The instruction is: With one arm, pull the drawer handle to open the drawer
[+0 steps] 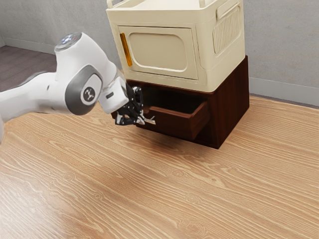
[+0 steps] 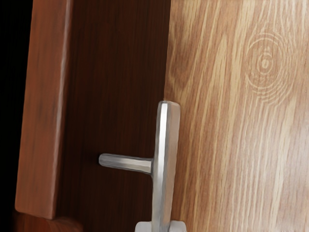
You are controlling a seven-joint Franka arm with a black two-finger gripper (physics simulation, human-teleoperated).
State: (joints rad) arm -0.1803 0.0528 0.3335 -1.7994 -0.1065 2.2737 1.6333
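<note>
My gripper [image 1: 141, 118] is at the front of the dark brown drawer [image 1: 172, 124] in the exterior view, with a short piece of the silver handle [image 1: 151, 120] showing past its fingertips. The drawer stands partly open, its dark inside visible from above. In the wrist view the metal handle [image 2: 165, 154] runs along the drawer front [image 2: 113, 106], joined to it by a short post. At that view's lower edge, the pale pads [image 2: 178, 226] of my gripper [image 2: 161, 226] lie against both sides of the bar, shut on it. The handle's far part is hidden.
A cream cabinet [image 1: 204, 55] with an orange-handled door [image 1: 162, 52] stands on top of the brown drawer unit [image 1: 230, 102]. Wooden flooring or tabletop [image 1: 164, 194] stretches out before the unit, and a grey wall [image 1: 284, 45] rises behind.
</note>
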